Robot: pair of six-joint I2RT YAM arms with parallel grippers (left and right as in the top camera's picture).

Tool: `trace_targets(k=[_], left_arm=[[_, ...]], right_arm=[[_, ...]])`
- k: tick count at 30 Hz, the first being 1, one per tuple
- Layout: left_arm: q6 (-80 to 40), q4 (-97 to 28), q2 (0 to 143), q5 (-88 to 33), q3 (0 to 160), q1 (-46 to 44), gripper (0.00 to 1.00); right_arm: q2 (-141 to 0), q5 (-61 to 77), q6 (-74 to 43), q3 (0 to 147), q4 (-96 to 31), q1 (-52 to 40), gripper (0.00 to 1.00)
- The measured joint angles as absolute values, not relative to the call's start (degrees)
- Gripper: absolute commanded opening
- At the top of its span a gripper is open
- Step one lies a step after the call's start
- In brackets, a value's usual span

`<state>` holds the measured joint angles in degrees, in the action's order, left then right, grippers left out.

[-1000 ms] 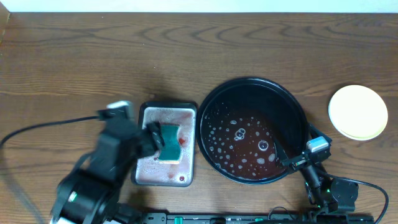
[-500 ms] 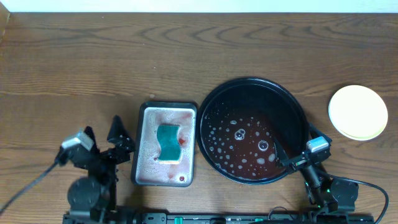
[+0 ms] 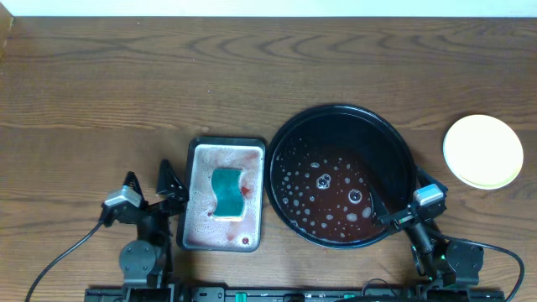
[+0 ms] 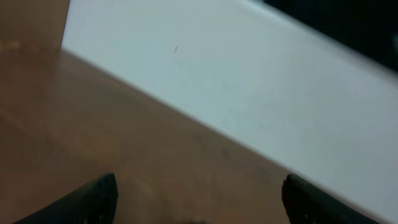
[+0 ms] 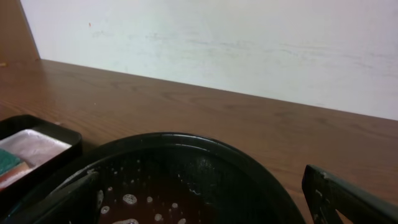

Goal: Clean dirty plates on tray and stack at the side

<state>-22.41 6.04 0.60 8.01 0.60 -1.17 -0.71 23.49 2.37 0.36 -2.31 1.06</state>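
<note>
overhead alone shows the plates (image 3: pixel 482 151), right of the tray (image 3: pixel 294 134).

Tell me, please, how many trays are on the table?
2. The round black tray sits right of centre, with red bubbly liquid in it. The small grey tray sits just left of it, holding a teal sponge. None seems hidden.

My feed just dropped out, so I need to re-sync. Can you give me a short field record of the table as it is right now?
black tray: holds red-tinged soapy water, no plates in it
plates: stacked on the tabletop right of the black tray, pale yellow one on top; count unclear
sponge: teal, lying in the small grey tray
left end effector: open, empty, beside the small grey tray's left edge
right end effector: open, empty, at the black tray's near right rim
</note>
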Motion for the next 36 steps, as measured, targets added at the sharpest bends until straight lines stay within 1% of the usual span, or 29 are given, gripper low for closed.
trace_targets(k=[36], left_arm=[[-22.4, 5.8, 0.6, 7.9, 0.3, -1.2, 0.85]], right_arm=[[-0.7, 23.5, 2.4, 0.4, -2.3, 1.1, 0.99]])
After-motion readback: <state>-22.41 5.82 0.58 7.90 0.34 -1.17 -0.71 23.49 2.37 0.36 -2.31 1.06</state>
